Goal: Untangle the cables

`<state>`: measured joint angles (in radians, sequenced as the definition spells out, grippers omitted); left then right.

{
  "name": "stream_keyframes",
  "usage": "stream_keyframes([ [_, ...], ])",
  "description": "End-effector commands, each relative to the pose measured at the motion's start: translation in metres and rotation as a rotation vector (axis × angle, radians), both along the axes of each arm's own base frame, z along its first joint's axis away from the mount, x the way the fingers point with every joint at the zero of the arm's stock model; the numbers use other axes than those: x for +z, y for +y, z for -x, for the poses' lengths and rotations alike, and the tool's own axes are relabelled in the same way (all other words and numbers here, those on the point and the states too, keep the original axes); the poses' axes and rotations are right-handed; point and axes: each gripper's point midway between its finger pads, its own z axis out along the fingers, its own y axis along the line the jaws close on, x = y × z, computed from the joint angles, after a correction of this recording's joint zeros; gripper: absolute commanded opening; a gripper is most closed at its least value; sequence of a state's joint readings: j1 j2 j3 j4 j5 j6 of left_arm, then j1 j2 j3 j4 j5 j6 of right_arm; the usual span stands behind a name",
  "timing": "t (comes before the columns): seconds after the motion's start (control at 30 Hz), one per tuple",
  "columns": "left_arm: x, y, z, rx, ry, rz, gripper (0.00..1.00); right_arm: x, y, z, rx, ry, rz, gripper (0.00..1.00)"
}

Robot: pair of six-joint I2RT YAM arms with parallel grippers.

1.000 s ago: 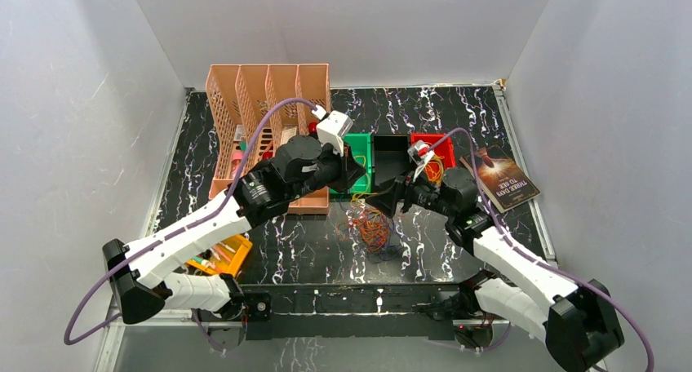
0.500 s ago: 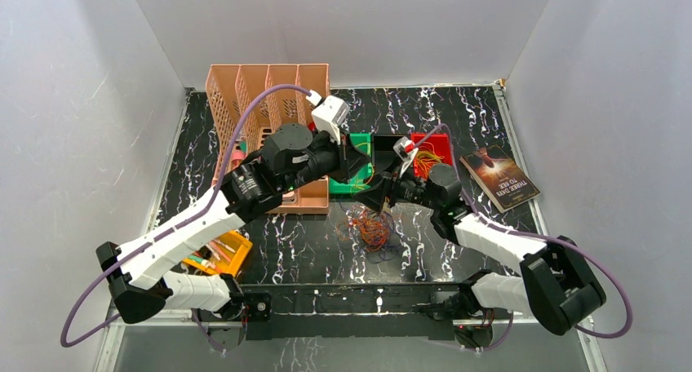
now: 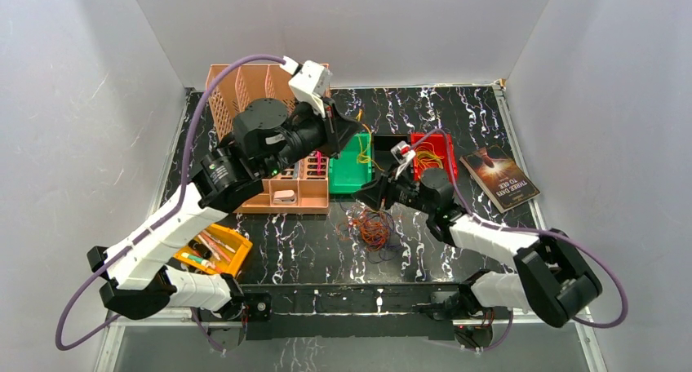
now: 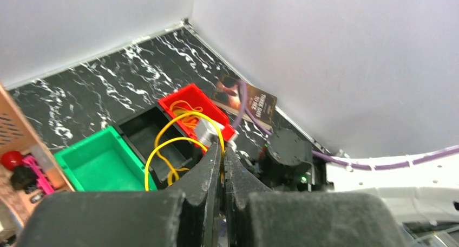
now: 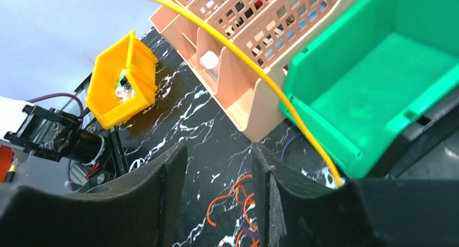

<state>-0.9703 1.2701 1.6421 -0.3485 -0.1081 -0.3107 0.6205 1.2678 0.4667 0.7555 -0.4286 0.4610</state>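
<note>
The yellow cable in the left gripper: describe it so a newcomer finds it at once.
Find the row of green, black and red bins on the marbled table. Above it the left gripper is shut on a thin yellow cable. Unlike the yellow cables lying in the red bin, it loops through the air.

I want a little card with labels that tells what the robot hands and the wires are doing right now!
Left gripper: shut on a yellow cable, held high above the bins
Right gripper: open, nothing between its fingers
Cable pile: orange and dark loops tangled on the table
Red bin: yellow and orange cables inside
Green bin: beside the peach rack
</note>
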Motion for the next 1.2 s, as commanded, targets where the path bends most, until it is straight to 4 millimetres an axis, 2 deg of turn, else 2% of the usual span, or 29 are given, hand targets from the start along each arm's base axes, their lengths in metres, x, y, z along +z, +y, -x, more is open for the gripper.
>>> stream_keyframes([
  [0.0, 0.028, 0.029, -0.007, 0.095, -0.088, -0.017, 0.02, 0.006, -0.014, 0.008, -0.057, -0.009, 0.005, 0.53],
  [0.23, 0.038, 0.047, -0.012, 0.169, -0.131, -0.026, 0.03, 0.017, -0.033, 0.029, -0.074, -0.009, 0.017, 0.56],
  [0.37, 0.040, 0.048, -0.010, 0.166, -0.135, -0.024, 0.03, 0.028, -0.040, 0.038, -0.074, -0.021, 0.016, 0.63],
  [0.5, 0.038, 0.047, -0.009, 0.160, -0.131, -0.027, 0.03, 0.037, -0.044, 0.034, -0.114, -0.028, 0.002, 0.73],
  [0.7, 0.035, 0.046, -0.011, 0.164, -0.126, -0.034, 0.03, 0.054, -0.032, 0.019, -0.143, 0.011, -0.118, 0.75],
  [0.83, 0.032, 0.045, -0.013, 0.166, -0.126, -0.041, 0.03, 0.070, -0.021, 0.020, -0.111, 0.056, -0.276, 0.76],
  [0.93, 0.030, 0.044, -0.013, 0.167, -0.125, -0.044, 0.03, 0.078, -0.012, 0.022, -0.081, 0.066, -0.328, 0.76],
  [1.17, 0.027, 0.045, -0.014, 0.174, -0.124, -0.037, 0.04, 0.067, -0.004, 0.008, -0.158, 0.149, -0.380, 0.76],
])
